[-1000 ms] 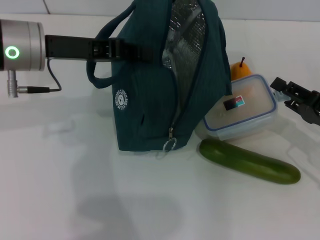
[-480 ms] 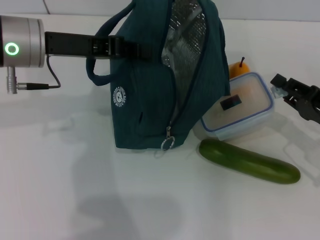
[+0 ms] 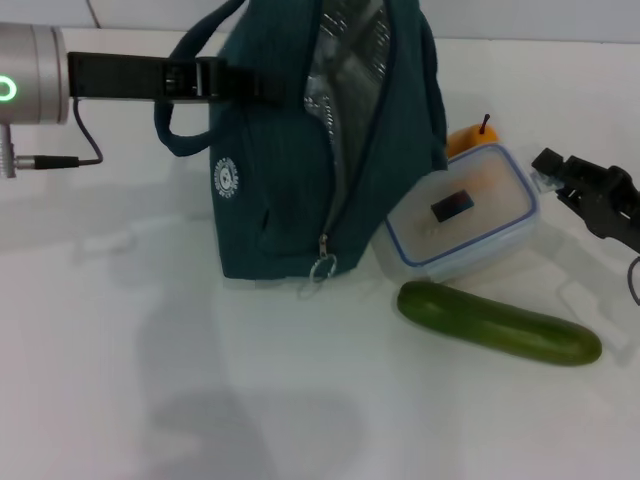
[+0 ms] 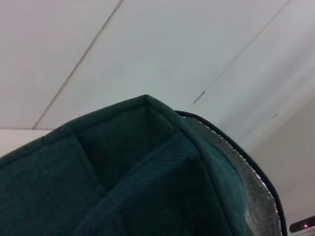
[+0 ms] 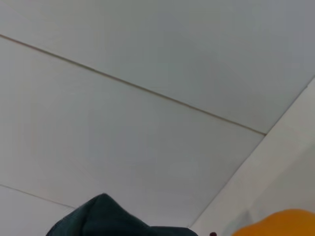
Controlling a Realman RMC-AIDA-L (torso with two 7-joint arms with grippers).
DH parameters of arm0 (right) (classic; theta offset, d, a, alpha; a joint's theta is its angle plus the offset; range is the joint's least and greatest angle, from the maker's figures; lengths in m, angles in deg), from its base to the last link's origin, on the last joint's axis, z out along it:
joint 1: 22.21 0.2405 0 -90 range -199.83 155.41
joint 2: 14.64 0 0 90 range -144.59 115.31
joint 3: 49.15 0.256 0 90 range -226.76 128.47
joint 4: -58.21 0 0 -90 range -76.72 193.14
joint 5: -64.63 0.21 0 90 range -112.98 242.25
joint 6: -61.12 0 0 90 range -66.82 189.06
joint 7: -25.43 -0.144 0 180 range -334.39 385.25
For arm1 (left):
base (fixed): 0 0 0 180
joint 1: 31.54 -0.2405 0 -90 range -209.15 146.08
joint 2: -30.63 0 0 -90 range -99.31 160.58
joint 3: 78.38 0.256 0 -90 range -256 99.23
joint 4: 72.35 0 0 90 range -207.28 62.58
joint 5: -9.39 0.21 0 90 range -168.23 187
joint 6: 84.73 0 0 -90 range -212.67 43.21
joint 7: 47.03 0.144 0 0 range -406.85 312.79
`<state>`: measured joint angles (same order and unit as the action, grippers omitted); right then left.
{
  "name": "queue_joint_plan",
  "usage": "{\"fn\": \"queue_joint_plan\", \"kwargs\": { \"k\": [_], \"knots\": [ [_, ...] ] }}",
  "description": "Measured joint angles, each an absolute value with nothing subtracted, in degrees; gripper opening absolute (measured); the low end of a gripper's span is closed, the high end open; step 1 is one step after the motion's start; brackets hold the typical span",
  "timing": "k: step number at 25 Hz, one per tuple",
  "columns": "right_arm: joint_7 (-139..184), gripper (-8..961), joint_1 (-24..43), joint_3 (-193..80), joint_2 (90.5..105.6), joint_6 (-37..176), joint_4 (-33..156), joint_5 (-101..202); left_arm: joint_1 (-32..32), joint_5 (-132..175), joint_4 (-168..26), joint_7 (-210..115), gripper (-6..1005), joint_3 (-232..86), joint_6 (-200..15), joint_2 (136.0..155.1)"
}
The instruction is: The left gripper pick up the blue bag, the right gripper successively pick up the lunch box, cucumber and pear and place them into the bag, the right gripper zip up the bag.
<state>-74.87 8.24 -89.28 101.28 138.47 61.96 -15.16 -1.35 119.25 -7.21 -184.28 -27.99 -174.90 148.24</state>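
My left gripper is shut on the upper edge of the blue bag, beside its loop handle, and holds the bag upright with its foil-lined mouth open. The bag's fabric fills the lower part of the left wrist view. The lunch box lies tilted against the bag's right side. Behind the box, the pear peeks out; the right wrist view shows it as an orange edge. The cucumber lies on the table in front of the box. My right gripper is nearly shut just right of the box's far corner.
Everything stands on a white table. The left arm's silver cylinder with a green ring light and its cable hang at the left. The ring zip pull dangles at the bag's lower front.
The left arm has drawn the bag leftward. The lunch box has shifted left with it and tilted more. The right gripper has edged slightly left toward the box.
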Motion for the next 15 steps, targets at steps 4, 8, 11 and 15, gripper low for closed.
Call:
{"fn": "queue_joint_plan", "kwargs": {
  "k": [4, 8, 11, 15],
  "knots": [
    [-74.87, 180, 8.35, -89.33, 101.30, 138.35, 61.92, -15.18, -0.48, 119.19, -9.47, -183.26, 41, -28.63, -174.90, 148.05],
    [-74.91, 188, 8.37, -89.51, 101.30, 138.42, 61.92, -15.18, -0.22, 119.15, -10.38, -182.66, 41, -28.73, -174.90, 147.99],
    [-74.91, 195, 8.49, -89.94, 101.29, 138.70, 61.92, -15.18, -0.18, 119.13, -10.45, -182.65, 41, -28.73, -174.90, 147.98],
    [-74.91, 204, 8.56, -90.13, 101.28, 139.11, 61.94, -15.18, -0.16, 119.09, -10.47, -182.64, 41, -28.73, -174.90, 148.00]
  ]
}}
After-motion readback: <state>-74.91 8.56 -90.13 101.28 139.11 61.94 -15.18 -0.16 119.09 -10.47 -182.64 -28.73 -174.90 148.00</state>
